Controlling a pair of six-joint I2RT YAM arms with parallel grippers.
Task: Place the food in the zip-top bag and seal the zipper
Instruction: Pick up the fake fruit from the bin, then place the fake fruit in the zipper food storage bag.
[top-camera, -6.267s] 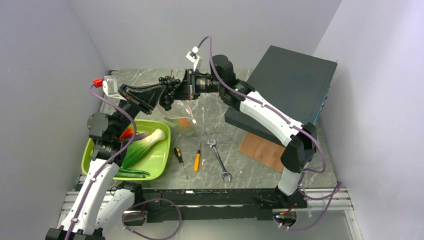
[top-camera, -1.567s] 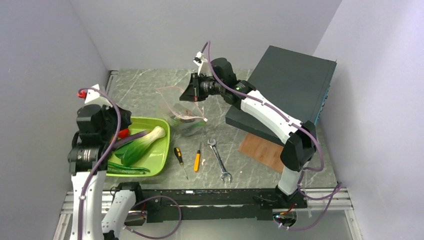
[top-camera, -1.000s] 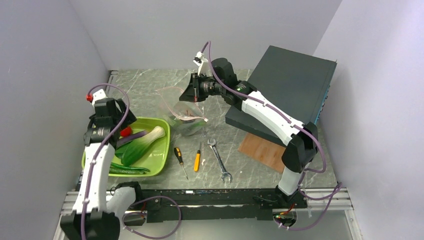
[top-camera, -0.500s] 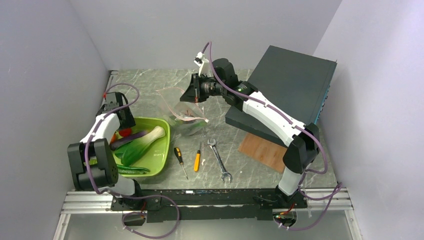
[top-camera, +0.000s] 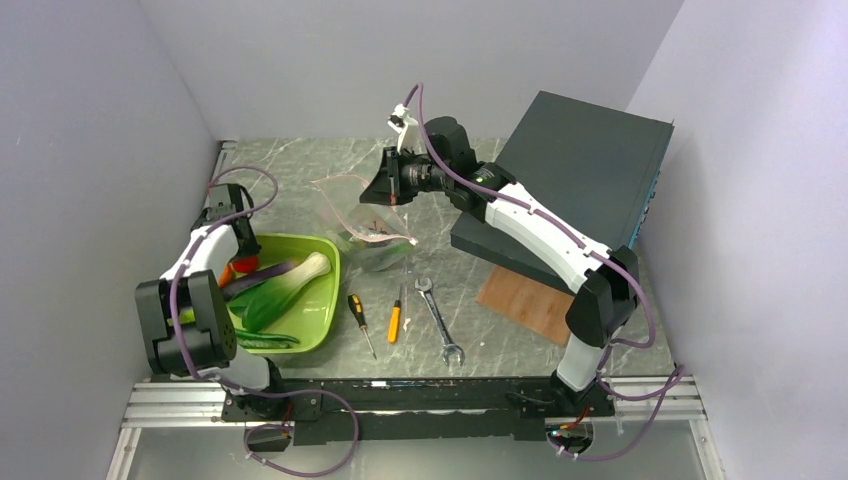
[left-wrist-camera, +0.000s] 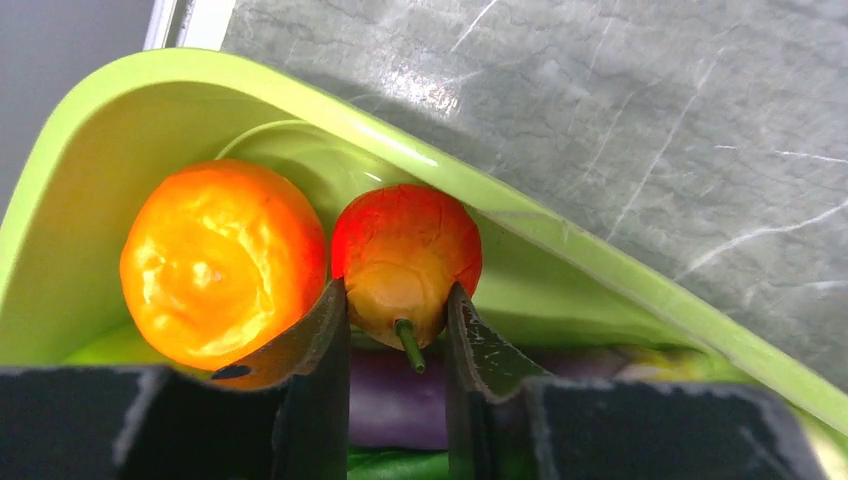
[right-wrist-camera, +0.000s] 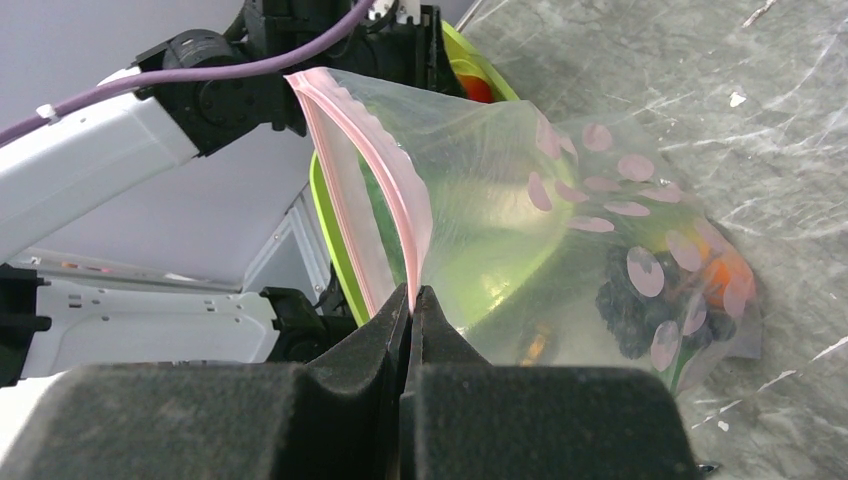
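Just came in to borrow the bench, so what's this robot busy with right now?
It is bagging toy food. The right tool pinches the pink zipper, holding the clear bag up with its mouth open, dark grapes already inside. The left tool is down in the green tray, its fingers against both sides of a small red-orange fruit, not lifted yet.

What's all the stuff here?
green tray: one, lime, left side
red fruit: one, red-yellow, tray corner
orange fruit: one, orange, beside red fruit
leafy vegetable: one, white-green, in tray
long green vegetable: one, green, tray's near edge
zip-top bag: one, clear, pink zipper, held up centrally, dark grapes inside
screwdrivers: two, orange handles, right of tray
wrench: one, silver, right of screwdrivers
black box: one, black, right rear
wooden board: one, brown, before box
left gripper: one, black, shut on red fruit
right gripper: one, black, pinching zipper
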